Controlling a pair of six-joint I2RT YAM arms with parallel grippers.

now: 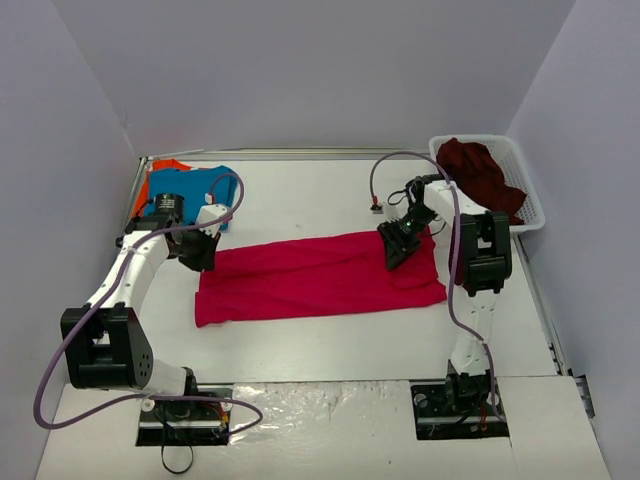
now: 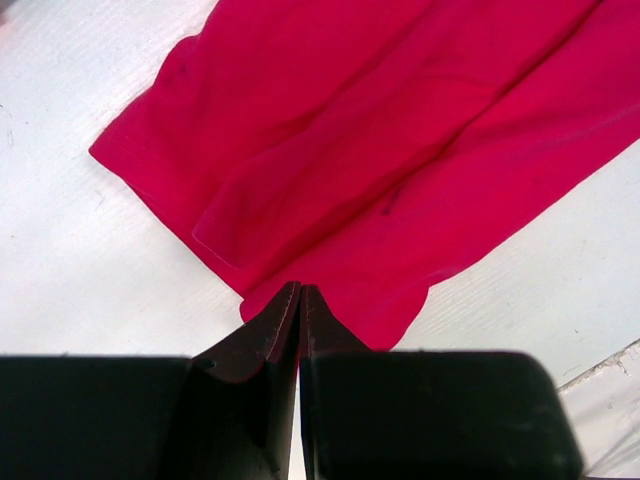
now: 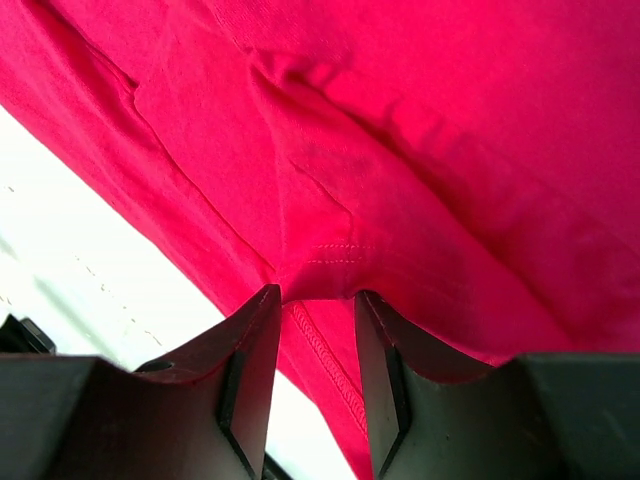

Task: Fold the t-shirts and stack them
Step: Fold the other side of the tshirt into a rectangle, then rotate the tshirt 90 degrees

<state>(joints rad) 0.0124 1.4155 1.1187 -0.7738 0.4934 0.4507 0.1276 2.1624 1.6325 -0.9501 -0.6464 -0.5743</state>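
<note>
The left gripper [image 2: 301, 288] is pressed tight shut above the near edge of the crimson t-shirt [image 1: 320, 275], which lies flat ahead of it, with white table [image 1: 330, 345] showing on either side. The right gripper [image 3: 317, 295], jaws partly apart, straddles a gathered fold, and a stitched hem runs back between its fingers

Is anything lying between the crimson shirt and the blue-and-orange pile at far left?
Nothing visible but the left gripper itself, shut above the left edge of the crimson shirt, beside the blue shirt lying on the orange shirt.
</note>
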